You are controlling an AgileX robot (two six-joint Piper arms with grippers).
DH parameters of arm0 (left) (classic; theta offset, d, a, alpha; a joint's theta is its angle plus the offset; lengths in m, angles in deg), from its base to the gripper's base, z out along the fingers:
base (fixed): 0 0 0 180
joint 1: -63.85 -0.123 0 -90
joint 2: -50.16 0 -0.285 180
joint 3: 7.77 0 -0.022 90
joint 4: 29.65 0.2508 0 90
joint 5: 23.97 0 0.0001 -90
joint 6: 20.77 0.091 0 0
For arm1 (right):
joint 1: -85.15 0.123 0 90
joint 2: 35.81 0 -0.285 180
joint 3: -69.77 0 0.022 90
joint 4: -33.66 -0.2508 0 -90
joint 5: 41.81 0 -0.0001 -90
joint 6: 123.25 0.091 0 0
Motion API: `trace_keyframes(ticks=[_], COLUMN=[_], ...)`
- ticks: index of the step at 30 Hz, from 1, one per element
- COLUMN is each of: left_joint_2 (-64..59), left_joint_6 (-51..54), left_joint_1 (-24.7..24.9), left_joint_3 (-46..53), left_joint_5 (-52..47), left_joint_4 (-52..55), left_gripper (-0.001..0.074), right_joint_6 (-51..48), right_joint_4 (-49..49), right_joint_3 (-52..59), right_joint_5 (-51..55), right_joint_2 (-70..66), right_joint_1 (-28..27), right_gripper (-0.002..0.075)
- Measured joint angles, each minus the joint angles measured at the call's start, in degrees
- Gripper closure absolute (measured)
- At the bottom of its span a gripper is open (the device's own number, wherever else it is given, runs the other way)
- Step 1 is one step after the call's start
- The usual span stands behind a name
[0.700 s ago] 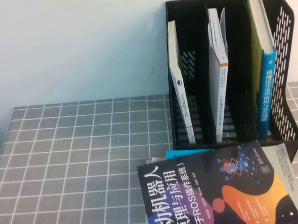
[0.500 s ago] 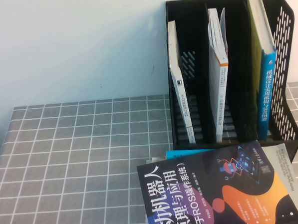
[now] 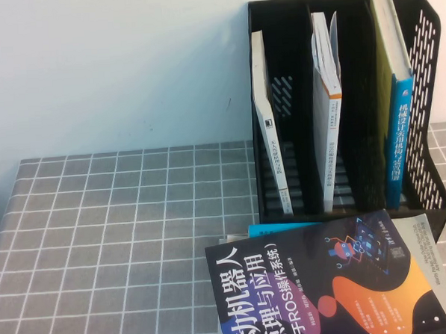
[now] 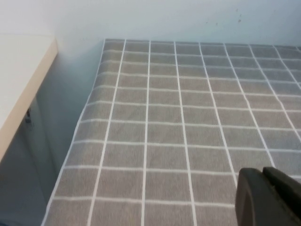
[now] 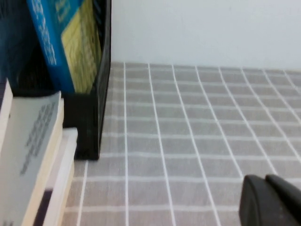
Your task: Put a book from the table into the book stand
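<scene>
High view: The table is covered in grey cloth with a white grid. The book stand stands upright at the back of the table, against the wall. Each of its three compartments holds books: a white-spined book leans in the left one, a second white-spined book with an orange band stands in the middle one, and a blue book with an olive cover stands in the right one. The book lies flat, cover up, on the table, just in front of the stand. It rests on top of a cyan book, of which only a strip shows at its far edge. Neither arm appears in this view.

Left wrist view: The left gripper hangs over bare cloth near the table's left edge. Only a dark tip shows, so whether it is released or clenched cannot be told.

Right wrist view: The right gripper hangs over bare cloth to the right of the stand. Only its dark tip shows; its state cannot be told. Stacked book edges lie just in front of the stand's base.
</scene>
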Motion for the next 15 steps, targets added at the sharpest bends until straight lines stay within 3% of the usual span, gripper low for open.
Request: trace_keyframes(ticks=[5, 11, 15], left_joint_2=[0.0, 0.0, 0.0], left_joint_6=[0.22, -0.13, -0.16], left_joint_1=[0.0, 0.0, 0.0], left_joint_3=[0.23, 0.23, 0.23], left_joint_5=[8.17, 31.51, 46.87], left_joint_4=[0.0, 0.0, -0.27], left_gripper=[0.0739, 0.0739, 0.0739], right_joint_6=[0.4, 3.98, 2.25], right_joint_4=[-0.25, -0.83, -2.31], right_joint_3=[0.0, 0.0, 0.0], right_joint_5=[-16.64, -34.25, -39.61], right_joint_2=[0.0, 0.0, 0.0], right_joint_1=[0.0, 0.0, 0.0], right_gripper=[0.0729, 0.0729, 0.0729])
